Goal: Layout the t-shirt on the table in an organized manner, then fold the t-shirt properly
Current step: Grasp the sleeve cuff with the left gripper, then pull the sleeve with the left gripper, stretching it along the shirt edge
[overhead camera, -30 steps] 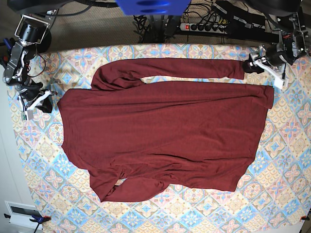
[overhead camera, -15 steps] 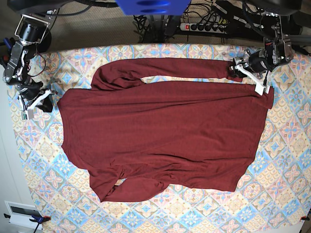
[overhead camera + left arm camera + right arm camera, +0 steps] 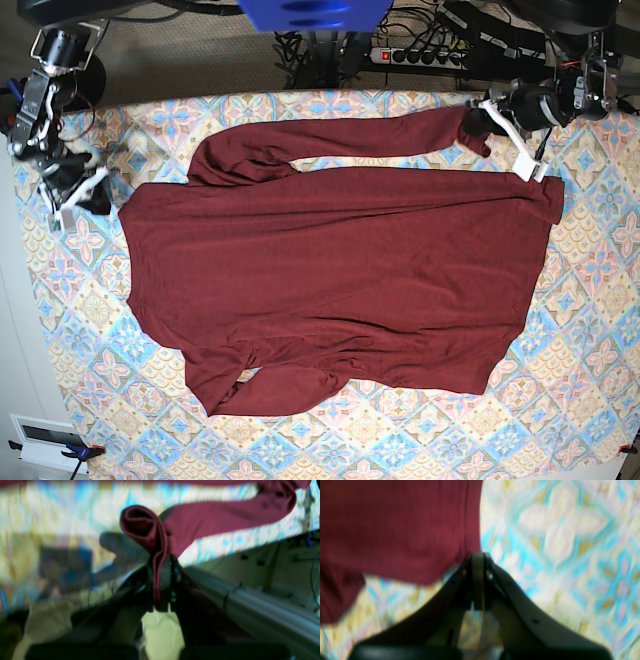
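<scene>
T-shirt (image 3: 340, 270) lies spread flat over the middle of the table (image 3: 590, 330), neck end toward the table's left edge in base view, hem toward its right edge. Body mostly smooth, light wrinkles. Far sleeve runs along the table's back edge, its cuff lifted off the cloth near the back-right corner. Near sleeve is folded under itself at the shirt's front-left, bunched, with a small gap showing tablecloth.

Left gripper (image 3: 478, 122) sits at the table's back-right corner, fingers clamped on the far sleeve cuff; left wrist view shows the cuff (image 3: 145, 527) rolled and pinched between closed fingers, sleeve trailing away along the table edge. Floor and a rail show beyond that edge.

Right gripper (image 3: 88, 196) is by the table's left edge, just beside the shirt's shoulder corner. Right wrist view: fingers (image 3: 478, 580) pressed together with nothing between them, tips right at the shirt's edge (image 3: 470, 517); contact with the fabric cannot be told, blurred.

Open tablecloth: wide strip along the table's front edge, a broad band along the right edge past the hem, narrower strip on the left.
</scene>
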{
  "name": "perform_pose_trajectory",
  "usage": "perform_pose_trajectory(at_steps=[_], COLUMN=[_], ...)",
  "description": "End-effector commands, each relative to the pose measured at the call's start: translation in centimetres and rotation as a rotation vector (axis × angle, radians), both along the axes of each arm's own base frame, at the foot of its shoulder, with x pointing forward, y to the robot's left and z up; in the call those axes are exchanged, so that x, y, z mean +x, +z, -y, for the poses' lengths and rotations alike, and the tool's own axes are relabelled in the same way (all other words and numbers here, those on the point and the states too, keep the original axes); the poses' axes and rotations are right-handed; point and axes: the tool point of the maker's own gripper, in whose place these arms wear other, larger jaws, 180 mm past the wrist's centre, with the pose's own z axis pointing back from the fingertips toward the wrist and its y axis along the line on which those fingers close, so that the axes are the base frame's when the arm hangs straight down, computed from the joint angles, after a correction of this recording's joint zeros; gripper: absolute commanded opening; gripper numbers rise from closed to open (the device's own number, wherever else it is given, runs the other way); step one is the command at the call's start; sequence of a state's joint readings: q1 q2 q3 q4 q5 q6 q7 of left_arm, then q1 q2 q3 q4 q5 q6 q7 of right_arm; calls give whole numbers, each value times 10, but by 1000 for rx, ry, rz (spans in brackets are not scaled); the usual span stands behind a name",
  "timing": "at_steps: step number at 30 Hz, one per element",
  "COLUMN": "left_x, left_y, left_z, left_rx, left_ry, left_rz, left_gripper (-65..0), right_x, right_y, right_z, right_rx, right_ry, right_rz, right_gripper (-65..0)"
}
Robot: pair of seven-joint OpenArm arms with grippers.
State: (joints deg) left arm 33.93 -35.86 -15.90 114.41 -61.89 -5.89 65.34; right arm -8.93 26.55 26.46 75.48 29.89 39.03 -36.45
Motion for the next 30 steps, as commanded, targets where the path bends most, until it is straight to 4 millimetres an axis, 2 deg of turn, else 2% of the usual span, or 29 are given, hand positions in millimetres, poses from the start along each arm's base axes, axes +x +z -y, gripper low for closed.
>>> perform_pose_trajectory(at_steps=[1,5,10,14,22,30], left_x=[2,-2,15,14,15,15], left_y=[10,27,52,57,57,57], left_z=[2,-12,-38,-43,-43,-43], left_rx=[-30,-76,-79,-75,-76,-77], left_ry=[-21,9,98,99,101,101], left_rz=[16,-1,78,71,74,74], left_gripper=[-650,-650,-650,-650,-650,-650], right_x=[12,2,1,1,-1,-11], right_y=[20,18,17,11,-3,-22], right_z=[4,-4,-21,-30,-60,-62], right_rx=[-17,-46,-23,0,37,82], right_ry=[13,50,61,64,130,92], right_rz=[61,8,18,11,-17,-61], right_gripper=[-649,-578,-495,-456,-436,-441])
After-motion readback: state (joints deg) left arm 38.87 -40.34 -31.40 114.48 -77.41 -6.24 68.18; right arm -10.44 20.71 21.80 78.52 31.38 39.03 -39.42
